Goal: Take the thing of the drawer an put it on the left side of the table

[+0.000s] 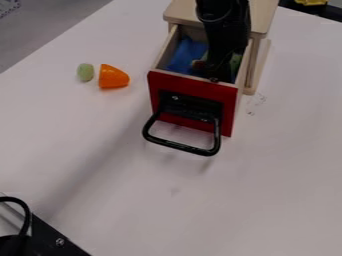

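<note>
My gripper (pixel 215 72) is down inside the open drawer (pixel 190 97), toward its right side and close behind the red front. A blue cloth-like thing (pixel 187 55) lies in the drawer, left of the gripper. Beside the gripper, bits of a green thing (pixel 235 64) show, along with a small brownish thing (pixel 198 64); the arm covers much of both. Whether the gripper holds anything cannot be seen. On the table's left side, an orange piece (pixel 112 77) and a pale green oval (pixel 85 72) lie close together.
The drawer's black handle (pixel 180 145) juts out over the white table (pixel 133 190). Behind stands the wooden cabinet (pixel 262 20). A black metal part with a cable (pixel 57 240) occupies the lower left corner, and a yellow thing (pixel 311 2) sits at the top right.
</note>
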